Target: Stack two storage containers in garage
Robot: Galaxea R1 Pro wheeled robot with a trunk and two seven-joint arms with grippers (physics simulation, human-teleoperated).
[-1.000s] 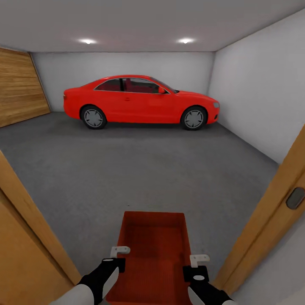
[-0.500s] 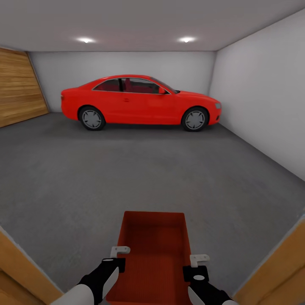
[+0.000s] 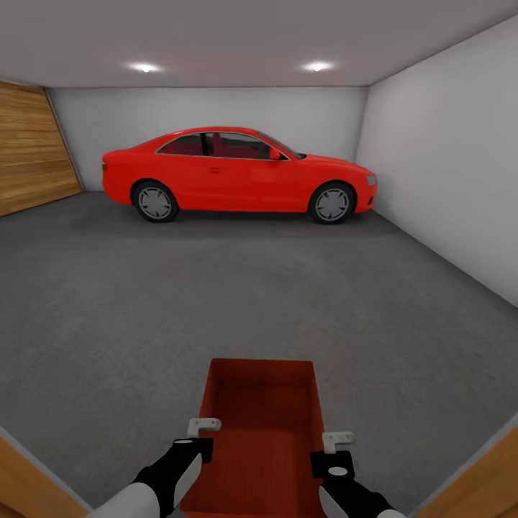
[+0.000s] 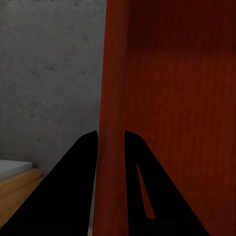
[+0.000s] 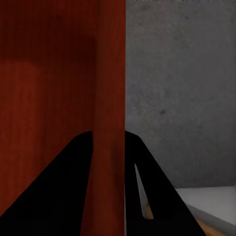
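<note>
Bin (image 3: 262,432) sits lower centre of the head view, carried over the grey floor (image 3: 216,302) at the garage doorway. Left gripper (image 3: 203,432) pinches the bin's left wall, right gripper (image 3: 337,444) pinches the right wall; both wrist views show fingers (image 4: 83,162) straddling a thin red wall. Red car (image 3: 237,173) upper centre, well apart. Door frame (image 3: 29,482) at the lower corners. Risks: the thin flared walls could slip from the pinch if the arms drift apart, and the base could clip the frame.
</note>
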